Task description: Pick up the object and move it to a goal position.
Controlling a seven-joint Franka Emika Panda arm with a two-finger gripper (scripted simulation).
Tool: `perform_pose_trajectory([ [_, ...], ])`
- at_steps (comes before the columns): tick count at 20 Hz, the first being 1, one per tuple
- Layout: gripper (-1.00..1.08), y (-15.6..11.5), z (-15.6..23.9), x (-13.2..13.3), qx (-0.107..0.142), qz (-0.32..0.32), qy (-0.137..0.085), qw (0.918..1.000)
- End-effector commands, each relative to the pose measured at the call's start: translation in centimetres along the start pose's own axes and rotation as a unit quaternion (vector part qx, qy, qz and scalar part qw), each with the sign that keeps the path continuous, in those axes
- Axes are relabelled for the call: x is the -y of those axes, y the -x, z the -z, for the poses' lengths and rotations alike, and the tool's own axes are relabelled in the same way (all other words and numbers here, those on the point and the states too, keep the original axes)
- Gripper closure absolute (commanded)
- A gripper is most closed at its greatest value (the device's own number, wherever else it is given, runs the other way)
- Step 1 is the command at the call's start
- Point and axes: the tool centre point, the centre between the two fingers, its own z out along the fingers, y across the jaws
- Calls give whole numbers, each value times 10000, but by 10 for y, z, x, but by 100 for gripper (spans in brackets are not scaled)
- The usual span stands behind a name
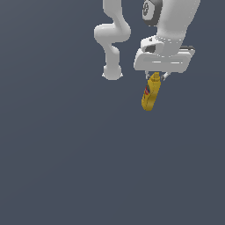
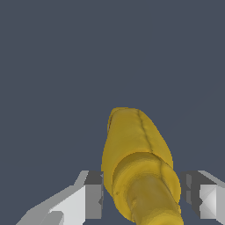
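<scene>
Right of centre in the upper half of the exterior view, I see the yellow bottle [image 1: 150,94] hanging neck-up beneath the white gripper [image 1: 156,77]. Its body tilts slightly, the base swinging toward the frame's lower left, and a red-and-blue label patch shows on the side facing the camera. Its narrow top end disappears between the fingers just under the hand's broad white body.

From the wrist view I get the bottle [image 2: 138,167] running away from the camera, neck nearest and the wider body beyond. One grey finger pad [image 2: 93,195] sits against the neck on one side; the other finger [image 2: 197,197] stands at the opposite side with a thin gap of background showing next to the neck, so I cannot confirm contact on that side. Even so, the fingers are pinched in around the neck and the bottle hangs from them.

Above the hand, I see the arm [image 1: 112,39] as bulky white links at the top of the exterior view, bending down to its base. Everything else is the plain dark blue-grey floor [image 1: 66,154], with nothing else on it that I can make out.
</scene>
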Motion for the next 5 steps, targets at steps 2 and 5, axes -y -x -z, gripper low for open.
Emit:
perform_pose_trajectory([
  [2,108,8,10,11,-32,-10,-19,10000],
  [5,108,10,12,14,-32,-10,-19,10000],
])
